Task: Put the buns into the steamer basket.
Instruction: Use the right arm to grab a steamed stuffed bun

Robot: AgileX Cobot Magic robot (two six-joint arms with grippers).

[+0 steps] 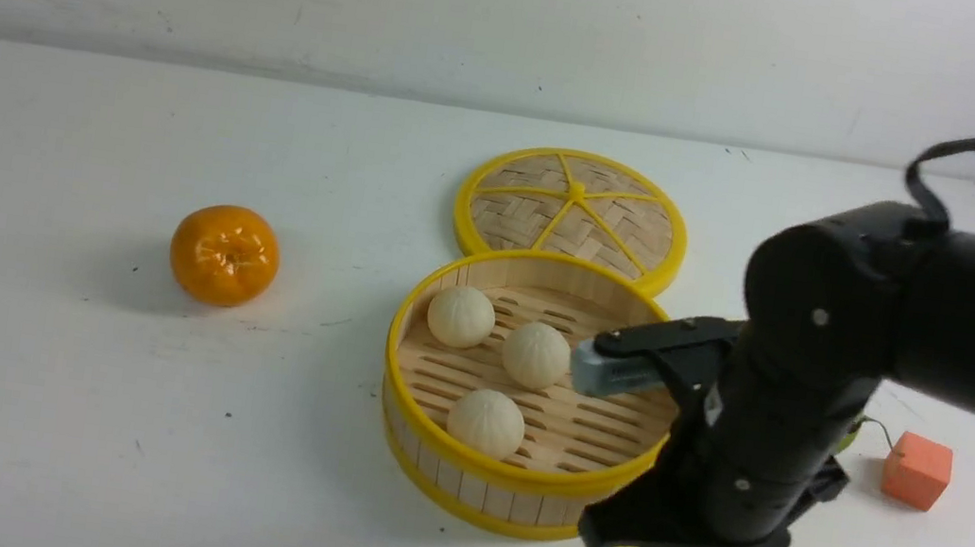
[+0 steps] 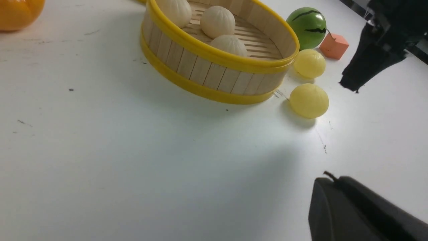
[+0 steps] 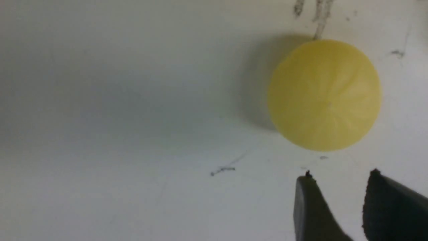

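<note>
Item: pale yellow bun (image 3: 324,95), pleated, one of two seen on the white table, just outside the steamer basket (image 1: 467,490), near its rim on the robot's side; the basket holds three off-white buns (image 1: 486,423). Bearing: the bun lies below and just beyond the tips of the right gripper (image 3: 337,174), the nearer of the two, which would likely need a short forward shift, then a descent. Right gripper: jaws parted, nothing between them. Left gripper (image 2: 329,177): jaws together, empty, well apart from the bun.

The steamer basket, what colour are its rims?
The steamer basket's rims are yellow; the front view shows it best.
</note>
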